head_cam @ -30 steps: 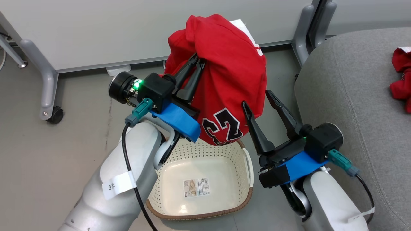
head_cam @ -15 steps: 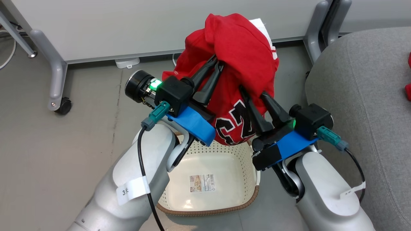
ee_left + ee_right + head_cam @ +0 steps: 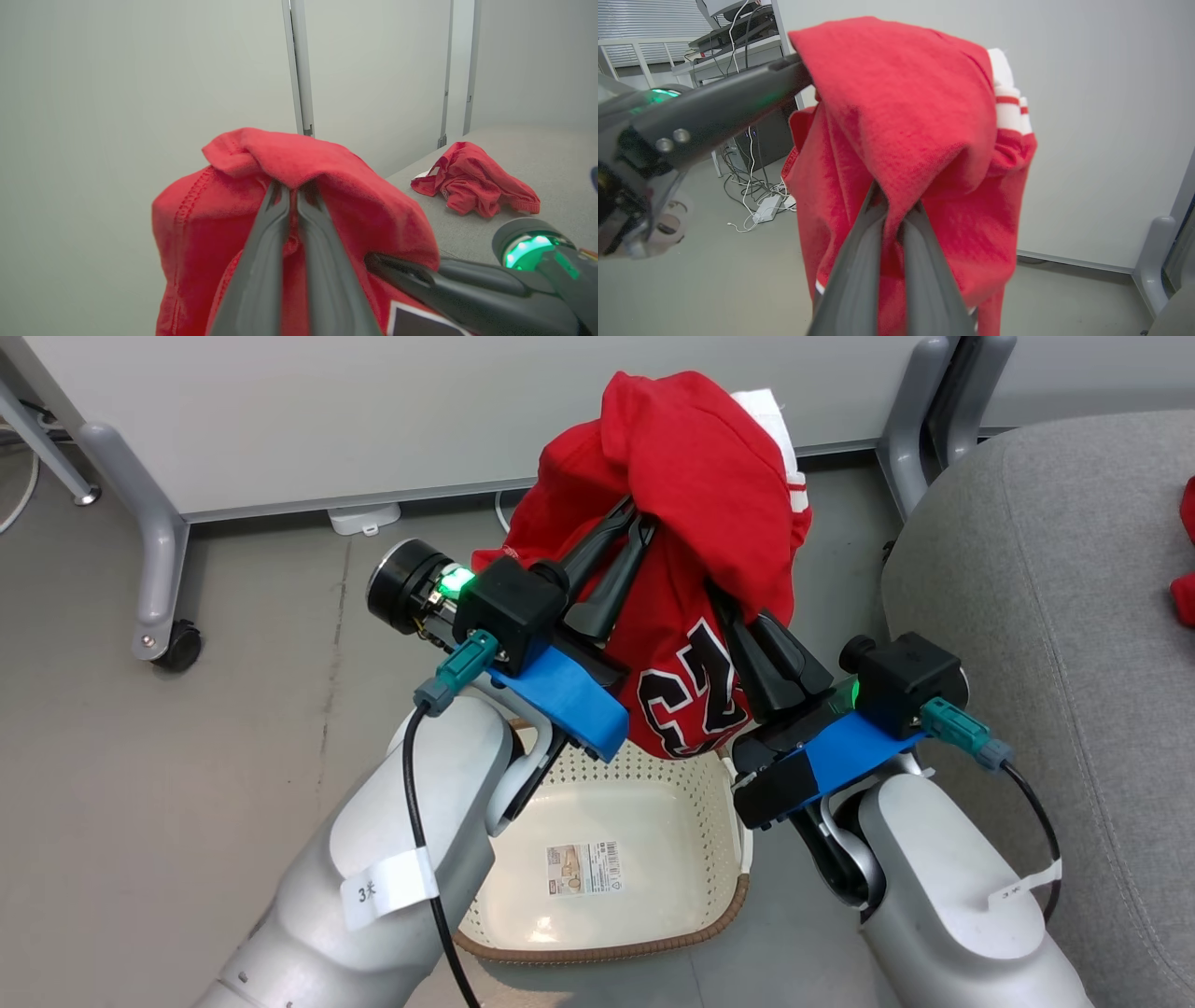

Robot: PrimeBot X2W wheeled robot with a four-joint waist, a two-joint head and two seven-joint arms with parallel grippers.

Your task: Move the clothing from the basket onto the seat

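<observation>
- Head view: the left fingers [image 3: 621, 560] are pinched shut on a fold of the red jersey [image 3: 700, 476], near its top.
- The right fingers [image 3: 747, 658] are pinched shut too. They hold the same jersey, a bit lower down and on its other side.
- The jersey hangs between the two sets of fingers. Its long way runs down, and the black-and-white numbers are at the low end, below all the fingertips.
- The basket [image 3: 607, 952] sits on the floor [image 3: 233, 756] under the fingers, and the jersey looks to hang above it. Inside the basket I see just a sticker [image 3: 583, 868].
- The seat [image 3: 1055, 569] lies on the outer side of the right fingers, away from the left fingers. The right arm is the nearer one to it.
- Left wrist view: another red garment [image 3: 472, 179] lies on the seat, well past the fingertips.
- I think the next move is to carry the jersey sideways, right fingers leading, until it hangs over the seat, then let go. Both sets of fingers should travel together, or the cloth could pull tight or slip.
</observation>
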